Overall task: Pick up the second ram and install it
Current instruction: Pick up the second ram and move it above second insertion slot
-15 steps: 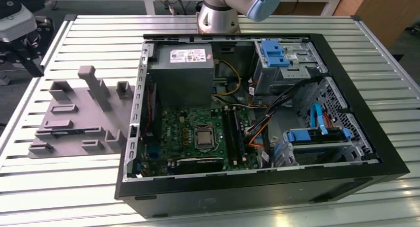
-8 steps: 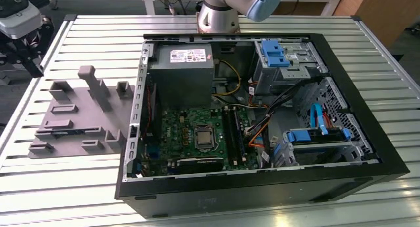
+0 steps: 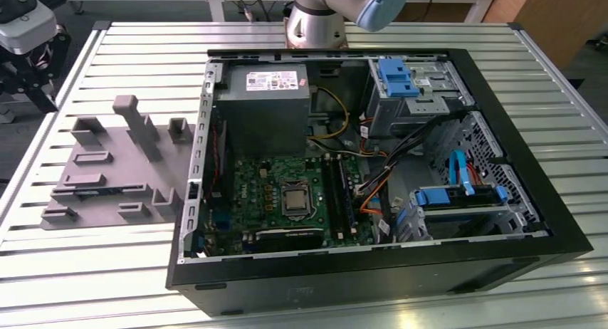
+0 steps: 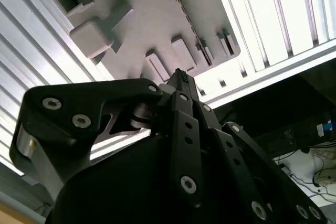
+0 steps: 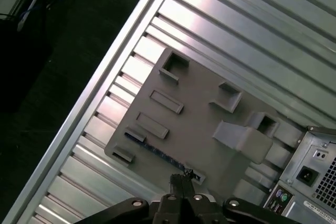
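End effector [image 5: 181, 181] hangs over the grey fixture [image 5: 202, 111], fingers drawn together, tips much higher than the second ram [image 5: 153, 148]. That thin blue-green stick sits in a long slot along the fixture's edge. The fixture rests on the ribbed metal worktop [image 5: 236, 19], and a computer case [image 5: 315, 169] stands just beside it. Dark floor [image 5: 58, 56] lies beyond the worktop's rim.

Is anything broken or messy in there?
Nothing stands out. The computer case lies open on the table with its wires all inside. The second ram sits straight in its slot on the grey fixture, and the gripper hangs above the fixture.
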Tool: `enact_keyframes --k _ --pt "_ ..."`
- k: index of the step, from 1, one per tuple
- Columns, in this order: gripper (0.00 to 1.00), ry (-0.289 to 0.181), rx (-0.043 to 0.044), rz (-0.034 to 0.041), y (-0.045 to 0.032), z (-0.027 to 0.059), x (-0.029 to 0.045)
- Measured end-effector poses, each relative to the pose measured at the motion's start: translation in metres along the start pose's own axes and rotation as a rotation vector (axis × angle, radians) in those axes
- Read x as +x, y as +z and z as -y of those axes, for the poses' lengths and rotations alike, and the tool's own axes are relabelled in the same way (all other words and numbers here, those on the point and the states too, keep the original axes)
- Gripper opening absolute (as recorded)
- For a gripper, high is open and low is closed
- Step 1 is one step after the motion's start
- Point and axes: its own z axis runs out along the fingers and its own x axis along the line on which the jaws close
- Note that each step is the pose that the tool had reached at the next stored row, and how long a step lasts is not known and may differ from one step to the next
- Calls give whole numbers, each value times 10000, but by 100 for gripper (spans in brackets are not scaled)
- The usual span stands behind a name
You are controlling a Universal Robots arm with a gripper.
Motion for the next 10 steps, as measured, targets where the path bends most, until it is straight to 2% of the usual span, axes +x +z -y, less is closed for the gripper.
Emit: enact_keyframes --k 10 --pt "11 -1550 13 -65 17 -1 3"
